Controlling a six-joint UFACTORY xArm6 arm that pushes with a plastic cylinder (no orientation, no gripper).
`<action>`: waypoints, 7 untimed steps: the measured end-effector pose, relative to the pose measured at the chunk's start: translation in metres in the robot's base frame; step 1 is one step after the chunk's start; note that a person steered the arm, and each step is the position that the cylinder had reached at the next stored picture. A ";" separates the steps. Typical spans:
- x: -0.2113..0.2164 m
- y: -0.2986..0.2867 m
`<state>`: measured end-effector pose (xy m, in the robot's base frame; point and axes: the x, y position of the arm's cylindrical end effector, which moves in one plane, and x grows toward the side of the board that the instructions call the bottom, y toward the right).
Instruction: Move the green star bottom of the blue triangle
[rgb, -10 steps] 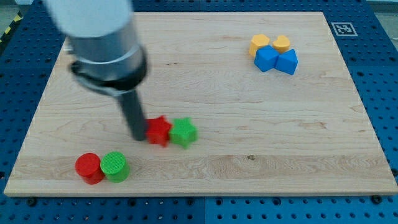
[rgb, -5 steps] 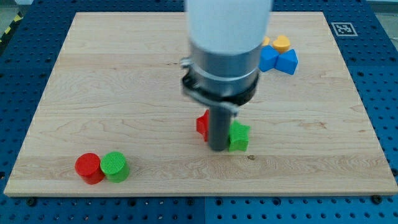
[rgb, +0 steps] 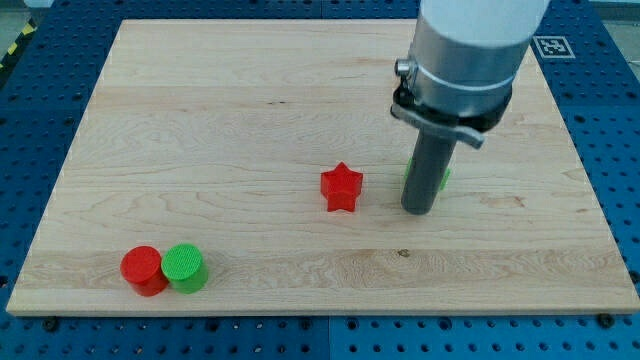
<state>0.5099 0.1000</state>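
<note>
Right of centre on the wooden board, my tip is set down against the green star, which is mostly hidden behind the rod; no pincer is fitted, so no spread or pinch can be told. Just left lies the red star. At the near left, a red cylinder is touched by a green cylinder. The blue triangle is not seen.

No readable words or numbers appeared. Only a black-and-white square marker stood on the table, at its corner toward the view's top right.
</note>
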 end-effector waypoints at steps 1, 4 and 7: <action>0.027 0.000; -0.048 0.005; -0.053 0.036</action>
<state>0.4567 0.1357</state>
